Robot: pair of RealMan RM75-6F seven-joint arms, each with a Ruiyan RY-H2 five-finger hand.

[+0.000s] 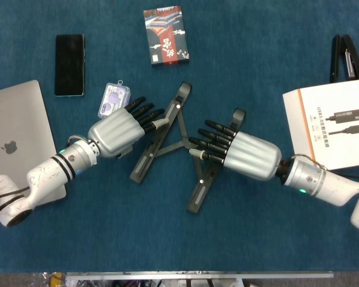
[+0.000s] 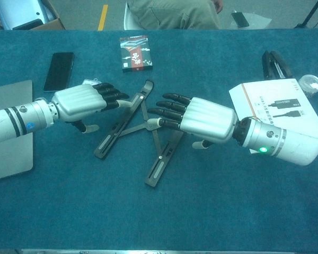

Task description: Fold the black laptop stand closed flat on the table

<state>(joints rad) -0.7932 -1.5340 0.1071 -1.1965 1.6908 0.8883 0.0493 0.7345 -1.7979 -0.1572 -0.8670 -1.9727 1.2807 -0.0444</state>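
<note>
Left hand: the left hand (image 1: 115, 131) lies palm down over the left rail of the stand, its dark fingers (image 1: 145, 112) stretched out flat and slightly apart toward the stand's upper end; they lie against or just above the rail, and no grip on it shows.
Right hand: the right hand (image 1: 242, 154) lies palm down over the right rail, its fingers (image 1: 210, 139) extended and a little spread, their tips over the crossing links; whether they press the rail or only hover I cannot tell, and it grips nothing that shows.
Laptop stand: the black laptop stand (image 1: 167, 146) lies low on the tabletop (image 1: 167, 239) between the two hands, its two long rails apart and roughly parallel, about as far from each other at the far end as at the near end, with thin cross links between them; not yet folded together.
Left of the left hand: a small clear case (image 1: 115, 100) with a purple label lies just beyond the fingers; a black phone (image 1: 69, 64) lies further off; a silver laptop (image 1: 15, 137), lid closed, is at the table's left edge.
Far side: a patterned red and black box (image 1: 166, 34) lies beyond the stand.
Right side: a white cable box (image 1: 332, 122) lies past the right forearm, with a black stapler-like item (image 1: 342, 57) beyond it.
</note>
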